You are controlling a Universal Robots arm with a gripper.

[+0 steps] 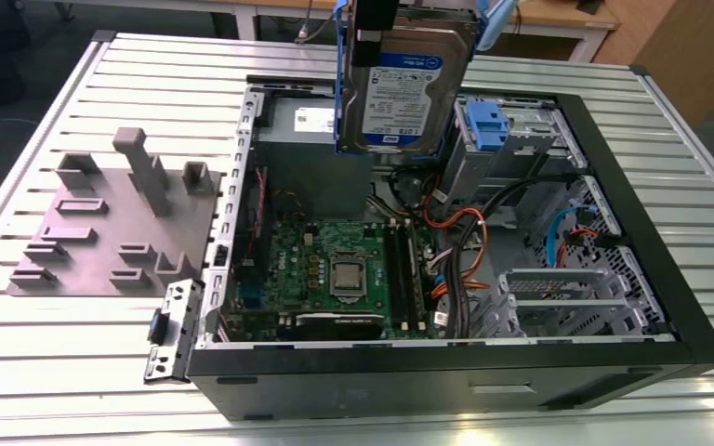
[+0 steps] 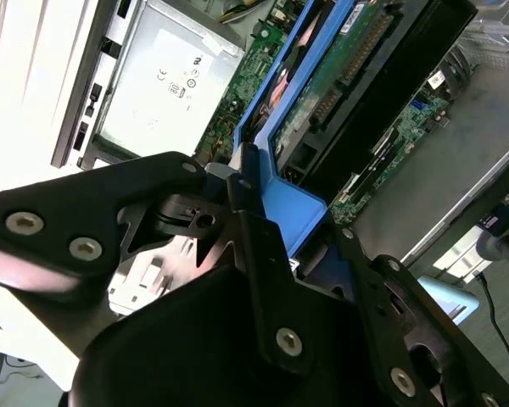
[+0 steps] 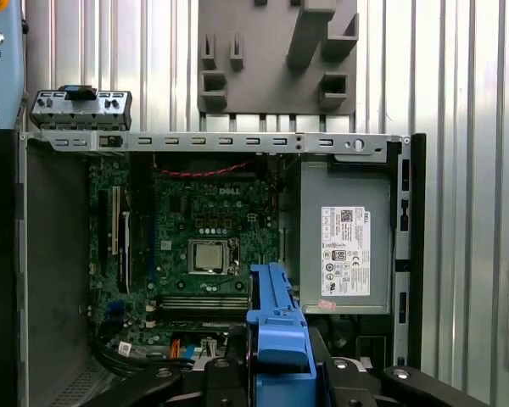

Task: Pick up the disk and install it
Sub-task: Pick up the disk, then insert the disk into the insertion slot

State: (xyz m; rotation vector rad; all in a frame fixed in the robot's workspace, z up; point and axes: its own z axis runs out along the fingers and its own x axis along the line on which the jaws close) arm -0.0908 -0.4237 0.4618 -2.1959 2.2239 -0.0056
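At the exterior view's left, a grey moulded plastic fixture block point(image 1: 109, 223) lay on the ribbed metal surface point(image 1: 34, 372), just beside the open black computer case point(image 1: 456, 372). The flat silver rectangular disk point(image 1: 401, 93) hung upright over the case's open interior, its blue frame edge clamped in the closed tool point(image 2: 288, 208). To its right sat a small blue plastic clip point(image 1: 487, 125), near the case's far wall.

Blue-framed silver disk point(image 1: 404, 88), seemingly blue-and-white label point(image 1: 397, 95); green motherboard point(image 1: 332, 269).
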